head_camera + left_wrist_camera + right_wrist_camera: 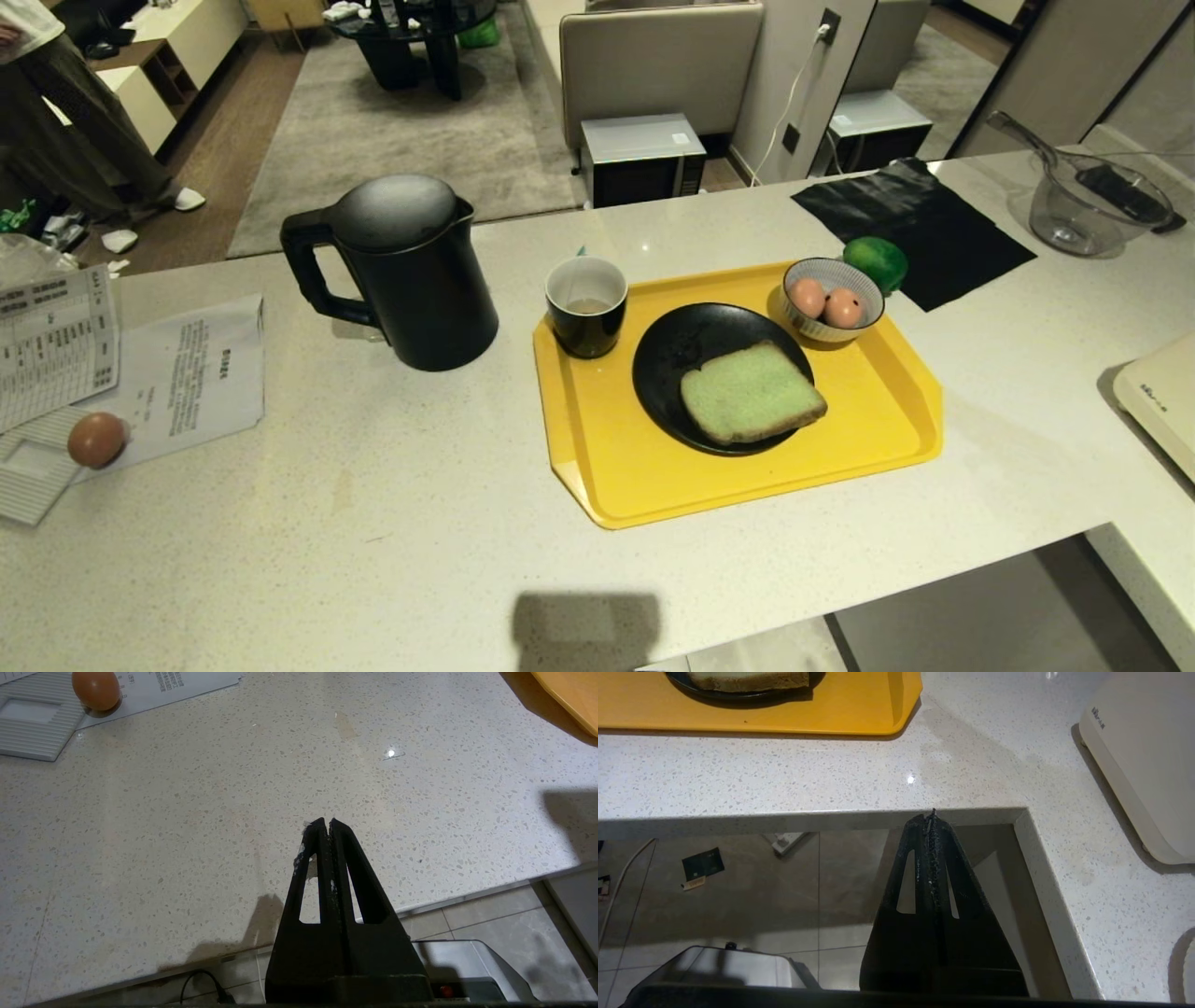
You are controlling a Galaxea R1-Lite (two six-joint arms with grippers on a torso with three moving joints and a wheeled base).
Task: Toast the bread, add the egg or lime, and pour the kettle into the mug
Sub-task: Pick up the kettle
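My table (392, 523) is pale speckled stone with a notch cut into its near edge, grey floor tiles (840, 868) showing below. Beyond it I see a wooden floor under a large grey rug (411, 121), a dark round side table (411, 28) on the rug, and a beige sofa back (658, 65). A white cable (794, 93) runs from a wall socket. A person's legs (84, 131) stand far left near low white shelving (177, 56). Light is dim and warm.

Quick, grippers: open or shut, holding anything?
Left gripper: closed, empty, above the bare counter.
Right gripper: closed, empty, at the counter edge.
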